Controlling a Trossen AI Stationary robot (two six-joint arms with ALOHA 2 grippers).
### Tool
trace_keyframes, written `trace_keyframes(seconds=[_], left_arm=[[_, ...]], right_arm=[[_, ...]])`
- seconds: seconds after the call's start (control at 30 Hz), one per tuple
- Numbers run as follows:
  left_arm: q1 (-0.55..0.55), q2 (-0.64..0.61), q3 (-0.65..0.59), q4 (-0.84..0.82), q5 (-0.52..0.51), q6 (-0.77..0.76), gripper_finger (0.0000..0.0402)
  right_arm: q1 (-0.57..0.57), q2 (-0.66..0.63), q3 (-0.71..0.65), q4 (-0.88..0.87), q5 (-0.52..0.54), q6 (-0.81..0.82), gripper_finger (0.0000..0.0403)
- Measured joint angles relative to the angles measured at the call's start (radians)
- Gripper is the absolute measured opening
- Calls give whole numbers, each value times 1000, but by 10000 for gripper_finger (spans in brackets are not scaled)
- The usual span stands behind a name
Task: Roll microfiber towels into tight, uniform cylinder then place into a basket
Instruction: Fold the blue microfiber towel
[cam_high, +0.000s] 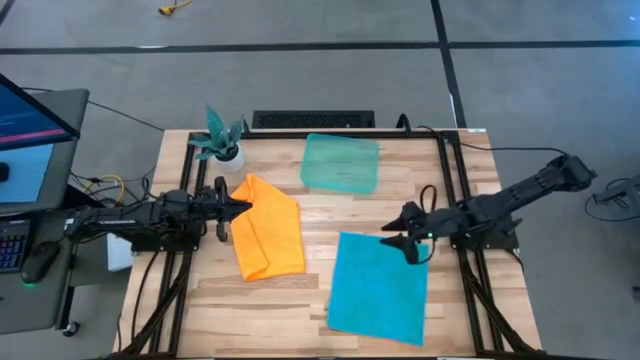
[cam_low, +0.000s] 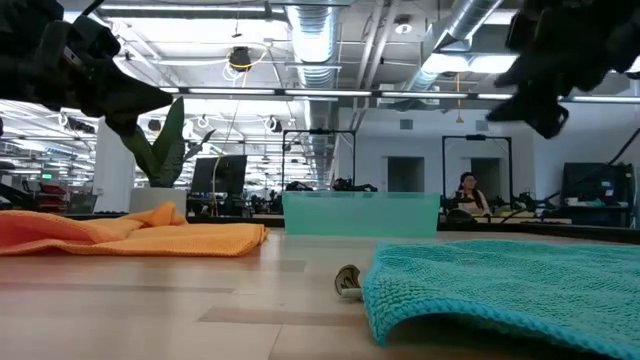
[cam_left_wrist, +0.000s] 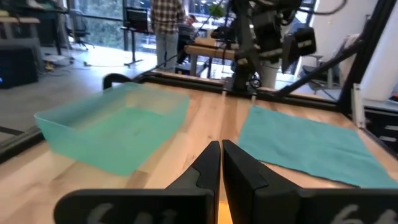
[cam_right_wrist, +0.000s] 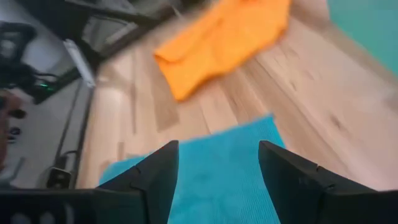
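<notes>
Neither towel rolled yet; I judge the job barely begun.

Turquoise towel (cam_high: 379, 287) lies flat on the surface near the front edge, long axis running front to back, slightly skewed. I have the right claw (cam_high: 403, 243) over the middle of its far edge, fingers spread wide, nothing between them. I read that as a lineup to pinch the edge and start the roll there.

Orange towel (cam_high: 266, 227) sits left of centre, loosely folded and bunched, long axis also roughly front to back. My left claw (cam_high: 240, 207) hovers at its left edge, pinched fully shut and empty.

Basket (cam_high: 341, 162) waits at the back of the surface, empty, well apart from both towels, leaving rolling room in front of it.

Small potted plant (cam_high: 222, 138) stands at the back left corner.
</notes>
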Motion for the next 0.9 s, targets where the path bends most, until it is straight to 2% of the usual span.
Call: trace_keyframes(seconds=[0.23,0.4,0.7,0.9], left_arm=[[0,0,0,43,-40,33,7],[0,0,0,48,-61,27,7],[0,0,0,6,-58,-79,7],[0,0,0,1,-33,-100,7]], right_arm=[[0,131,15,-32,-7,125,244],[0,246,25,-33,-78,216,244],[-100,441,111,-31,-285,209,244],[-133,559,194,-29,-356,117,244]])
